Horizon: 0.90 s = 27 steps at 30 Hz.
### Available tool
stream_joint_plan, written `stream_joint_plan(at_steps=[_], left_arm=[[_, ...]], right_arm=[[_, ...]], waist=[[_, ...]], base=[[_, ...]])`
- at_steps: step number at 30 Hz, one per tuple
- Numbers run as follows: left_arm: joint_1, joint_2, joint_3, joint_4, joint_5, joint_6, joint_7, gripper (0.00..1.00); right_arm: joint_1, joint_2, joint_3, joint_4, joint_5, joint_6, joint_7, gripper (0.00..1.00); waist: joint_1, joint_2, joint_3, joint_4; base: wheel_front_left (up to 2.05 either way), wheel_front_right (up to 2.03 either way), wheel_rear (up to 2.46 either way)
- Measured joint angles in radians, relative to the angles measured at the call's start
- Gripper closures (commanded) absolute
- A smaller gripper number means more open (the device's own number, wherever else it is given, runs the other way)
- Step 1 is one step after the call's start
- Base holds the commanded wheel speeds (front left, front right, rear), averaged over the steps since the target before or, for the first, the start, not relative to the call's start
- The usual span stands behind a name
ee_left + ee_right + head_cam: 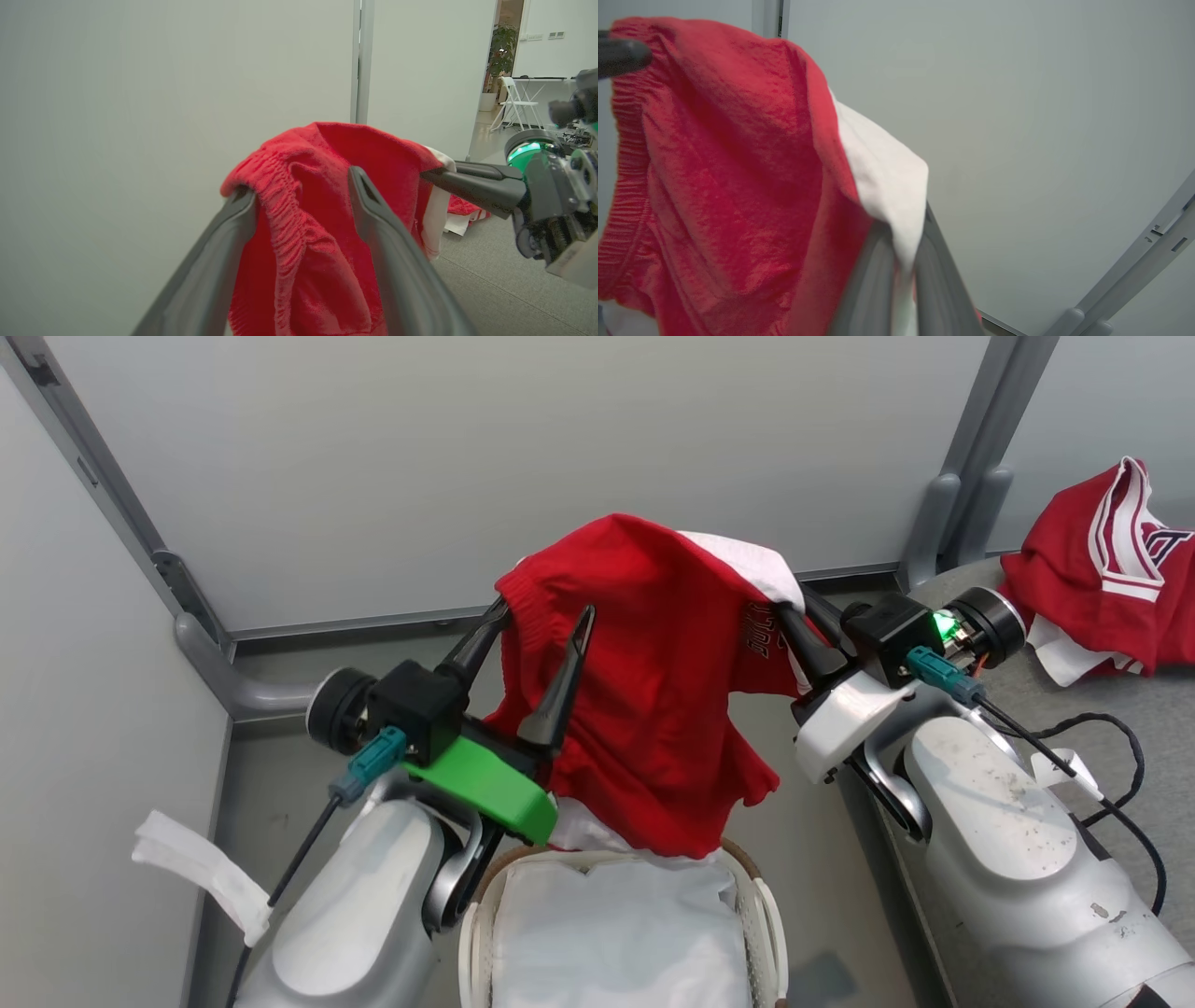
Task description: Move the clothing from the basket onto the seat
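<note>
Garment (653,709) abv basket (767,915) (2nd (1092,551) on seat (1167,709))

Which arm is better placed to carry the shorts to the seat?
Likely right: the right tool is shut on the shorts and sits nearer the seat; the left tool is open, with the waistband only draped over one finger.

An office-like test space: grey partition panels (560,457), with a folding chair (514,100), desk (542,80) and potted plant (502,44) beyond.
</note>
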Motion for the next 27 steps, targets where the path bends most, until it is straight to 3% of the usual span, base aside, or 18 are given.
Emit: stream_joint_plan(at_steps=[16, 27], left_arm=[[0.250, -0.060, 0.093, 0.050, -0.017, 0.000, 0.000, 0.00], [0.299, -0.075, 0.152, 0.033, 0.005, 0.000, 0.000, 0.00]], right_arm=[[0.018, -0.008, -0.084, -0.043, -0.026, 0.000, 0.000, 1.00], [0.031, -0.017, -0.138, -0.067, -0.039, 0.000, 0.000, 1.00]], waist=[[0.0000, 0.0000, 0.008, -0.019], [0.0000, 0.0000, 0.017, -0.052]], base=[[0.00, 0.00, 0.00], [0.00, 0.00, 0.00]])
